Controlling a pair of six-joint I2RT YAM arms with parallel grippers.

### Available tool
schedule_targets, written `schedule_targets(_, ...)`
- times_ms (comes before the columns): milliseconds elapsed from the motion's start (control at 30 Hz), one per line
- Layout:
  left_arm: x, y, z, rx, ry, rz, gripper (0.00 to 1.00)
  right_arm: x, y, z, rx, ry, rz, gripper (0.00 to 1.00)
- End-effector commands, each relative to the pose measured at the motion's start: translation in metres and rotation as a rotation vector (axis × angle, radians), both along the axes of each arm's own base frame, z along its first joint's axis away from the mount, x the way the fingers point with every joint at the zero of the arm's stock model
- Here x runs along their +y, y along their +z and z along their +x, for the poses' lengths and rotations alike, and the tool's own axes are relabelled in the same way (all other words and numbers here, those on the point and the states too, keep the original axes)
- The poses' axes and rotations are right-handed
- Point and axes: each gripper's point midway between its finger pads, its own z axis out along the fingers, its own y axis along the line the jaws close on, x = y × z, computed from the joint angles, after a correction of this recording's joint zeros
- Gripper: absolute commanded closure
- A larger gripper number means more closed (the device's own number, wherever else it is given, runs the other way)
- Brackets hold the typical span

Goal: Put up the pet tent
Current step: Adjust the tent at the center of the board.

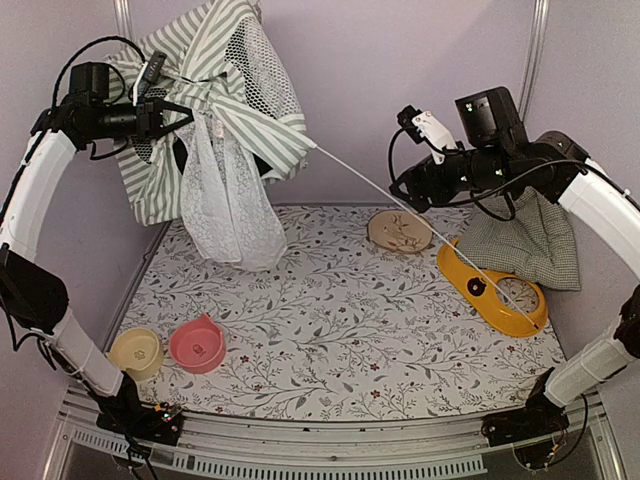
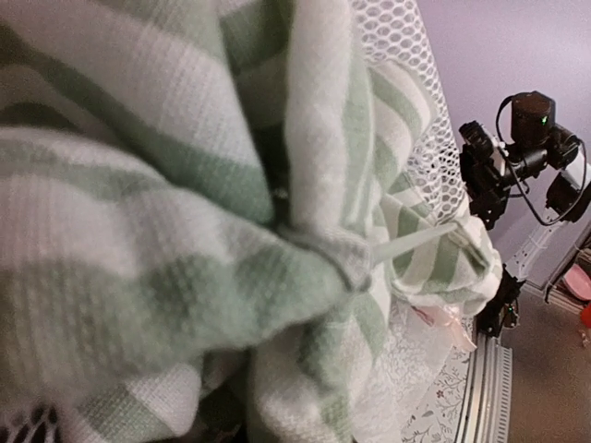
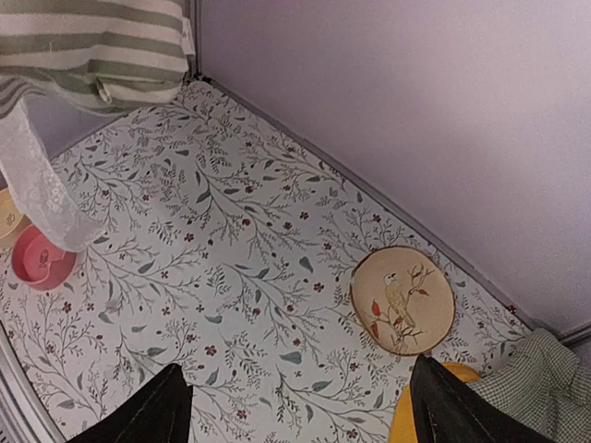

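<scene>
Top external view showed the pet tent (image 1: 215, 80) hanging off the worktop (image 1: 340, 320) at the far left, with its lace curtain (image 1: 225, 210) drooping down to the floral surface. The left hand (image 1: 170, 112) was clamped tight on a bunch of the striped fabric at the tent's left side. In the left wrist view that fabric filled nearly everything, and the fingers themselves were hidden. A thin white pole (image 1: 355, 180) ran from the tent down to the right, passing just beneath the right arm. The right hand (image 3: 295, 388) hovered with its fingers spread wide and nothing between them, the tent well off to its far left. A checked cushion (image 1: 530, 245) lay at the far right, beside a yellow dish (image 1: 455, 268) and a round wooden disc (image 1: 398, 230). A pink bowl (image 1: 197, 345) and a cream bowl (image 1: 136, 353) sat near left.
</scene>
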Motion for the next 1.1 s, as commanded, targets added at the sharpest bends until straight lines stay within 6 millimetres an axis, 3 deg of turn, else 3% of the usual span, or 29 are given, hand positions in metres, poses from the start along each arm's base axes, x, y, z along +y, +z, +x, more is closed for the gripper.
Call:
schedule_targets(0,-0.016,-0.049,0.012,0.110,-0.082,0.034,1.00,-0.012,-0.017,-0.038,0.094,0.037,0.120,0.16)
schedule_targets(100,-0.035,-0.097,0.023,0.202,-0.094,0.111,1.00,-0.011,-0.048,-0.049,0.167,0.058,0.127,0.17)
schedule_targets(200,-0.044,-0.144,0.032,0.293,-0.090,0.168,1.00,-0.012,-0.075,-0.045,0.227,0.006,0.118,0.17)
schedule_targets(333,-0.035,-0.204,0.050,0.402,-0.013,0.273,1.00,-0.006,-0.091,-0.041,0.262,-0.001,0.110,0.17)
schedule_targets(433,-0.022,-0.227,0.069,0.420,0.080,0.353,0.94,0.000,-0.107,-0.039,0.290,0.015,0.085,0.17)
schedule_targets(500,-0.011,-0.238,0.083,0.429,0.151,0.398,0.80,0.002,-0.120,-0.036,0.313,0.008,0.058,0.17)
schedule_targets(567,0.003,-0.247,0.100,0.428,0.247,0.442,0.73,0.003,-0.139,-0.034,0.341,0.004,0.029,0.16)
schedule_targets(633,0.013,-0.243,0.112,0.418,0.323,0.454,0.67,0.000,-0.157,-0.033,0.364,-0.016,0.003,0.16)
schedule_targets(667,0.016,-0.237,0.116,0.399,0.347,0.443,0.59,-0.002,-0.165,-0.033,0.375,-0.026,-0.009,0.16)
schedule_targets(700,0.018,-0.226,0.119,0.361,0.373,0.427,0.48,-0.005,-0.173,-0.033,0.383,-0.038,-0.017,0.16)
schedule_targets(767,0.021,-0.201,0.124,0.283,0.419,0.386,0.38,-0.007,-0.182,-0.035,0.404,-0.046,-0.013,0.15)
schedule_targets(900,0.018,-0.150,0.115,0.198,0.479,0.278,0.36,-0.007,-0.203,-0.054,0.474,0.003,0.004,0.16)
schedule_targets(1000,0.009,-0.133,0.098,0.174,0.506,0.198,0.36,-0.002,-0.228,-0.076,0.560,0.056,-0.015,0.16)
schedule_targets(1067,0.004,-0.137,0.084,0.192,0.517,0.152,0.36,0.002,-0.249,-0.092,0.616,0.084,-0.053,0.17)
